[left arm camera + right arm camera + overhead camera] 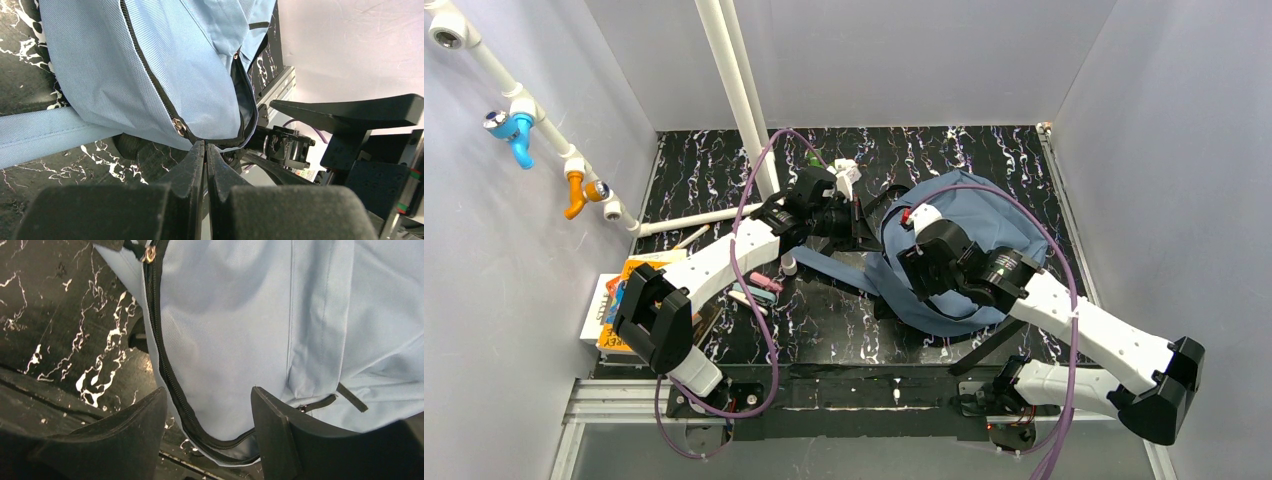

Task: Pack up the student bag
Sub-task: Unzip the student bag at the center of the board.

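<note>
At the zip edge of the bag (150,60), the left jaws were pressed tight together, their tips meeting on the fabric rim just beside a brass zip pull (178,125). They seemed to be pinching that rim and holding it up off the counter (22,82). Just past the tips the zip gaped a little and showed a dark slit of the inside. The right jaws stood wide apart over the near side of the bag, with the black zip line (167,370) running down between them. Neither side clearly touched the cloth, so nothing was held there. Seen from above, the bag lay slumped on the right half of the counter, and a blue shoulder strap (829,266) trailed towards the left arm. Some pens (759,287) lay near that arm, and a stack of books (614,305) sat at the left edge, all well apart from the bag and not yet packed. I judged the step in hand to be opening the bag, with one side of the mouth pinned while the other waited. The next move likely called for the right jaws to come down and close on the pull or the opposite rim, then draw away from the left grip to widen the mouth without tugging the cloth free.
</note>
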Tool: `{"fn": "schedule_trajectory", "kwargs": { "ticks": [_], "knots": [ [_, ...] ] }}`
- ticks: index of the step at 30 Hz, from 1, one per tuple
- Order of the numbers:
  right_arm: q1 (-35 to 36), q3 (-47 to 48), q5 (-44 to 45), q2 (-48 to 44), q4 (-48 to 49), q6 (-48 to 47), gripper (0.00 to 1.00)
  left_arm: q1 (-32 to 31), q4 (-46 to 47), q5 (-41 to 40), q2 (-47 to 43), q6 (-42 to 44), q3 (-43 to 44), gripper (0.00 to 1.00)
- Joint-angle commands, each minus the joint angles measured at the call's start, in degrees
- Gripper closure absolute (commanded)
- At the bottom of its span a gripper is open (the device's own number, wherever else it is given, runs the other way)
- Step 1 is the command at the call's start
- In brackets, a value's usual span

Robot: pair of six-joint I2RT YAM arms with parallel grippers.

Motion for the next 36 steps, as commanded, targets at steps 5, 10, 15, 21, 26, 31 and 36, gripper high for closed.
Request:
{"fn": "schedule_trajectory", "kwargs": {
  "ticks": [5,10,15,21,26,31,36],
  "knots": [
    [0.2,4.0,-2.4,4.6,-8.5,5.2,0.34,1.3,-2.1,0.7,-2.4,1.3,4.9,1.0],
    [0.2,2.3,-1.5,4.3,-7.8,6.5,0.38,1.3,-2.2,1.4,-2.0,1.3,5.6,1.0],
    [0.2,2.8,4.1,5.3,-8.9,8.1,0.43,1.3,-2.3,1.7,-2.0,1.2,5.3,1.0],
    [0.2,2.8,5.6,7.0,-9.2,9.0,0.44,1.3,-2.4,1.6,-2.1,1.2,5.2,1.0],
    [0.2,1.6,4.5,9.1,-5.3,6.6,0.41,1.4,-1.8,2.1,-1.9,0.9,5.3,1.0],
    [0.2,-0.1,7.8,10.8,2.7,3.6,0.4,1.3,-0.6,3.6,-0.9,-0.4,5.2,1.0],
    [0.3,-3.0,14.7,13.4,8.1,4.2,0.58,1.4,-0.7,3.7,-0.7,-0.2,5.6,1.0]
  ]
}}
